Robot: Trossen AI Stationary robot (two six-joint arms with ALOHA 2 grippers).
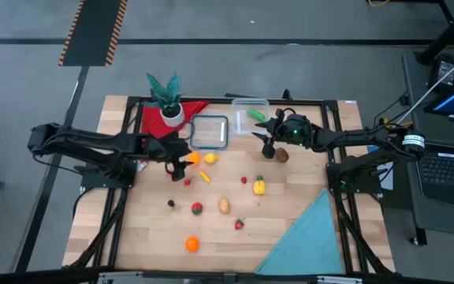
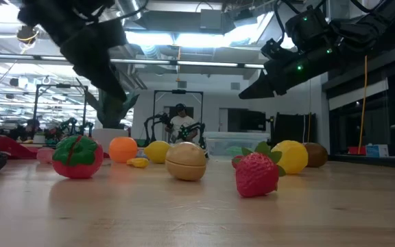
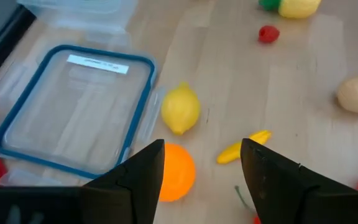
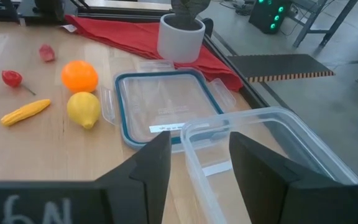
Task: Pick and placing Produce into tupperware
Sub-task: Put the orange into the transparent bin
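1. High view: the left gripper [image 1: 181, 160] hangs just beside an orange [image 1: 195, 158], near the blue-rimmed lid [image 1: 210, 132].
2. Left wrist view: the fingers [image 3: 143, 177] stand apart with bare wood between them, holding nothing. The orange [image 3: 176, 180] lies against the inner edge of one finger; a lemon [image 3: 180, 109] and a small yellow piece [image 3: 243, 147] lie close by.
3. Right wrist view: the right gripper [image 4: 199, 163] hovers over the near rim of the tupperware [image 4: 272, 155], jaws parted, nothing held.
4. High view: the tupperware [image 1: 250, 115] sits at the table's far edge, a green item [image 1: 255, 115] inside it.
5. The remaining produce lies scattered on the table [image 1: 148, 229]: a tomato [image 1: 197, 208], a potato [image 1: 224, 206], a strawberry [image 1: 240, 224], and a second orange [image 1: 191, 244].
6. A potted plant [image 1: 168, 99] stands on a red cloth [image 1: 154, 118]; a teal cloth [image 1: 306, 237] lies at the near right.
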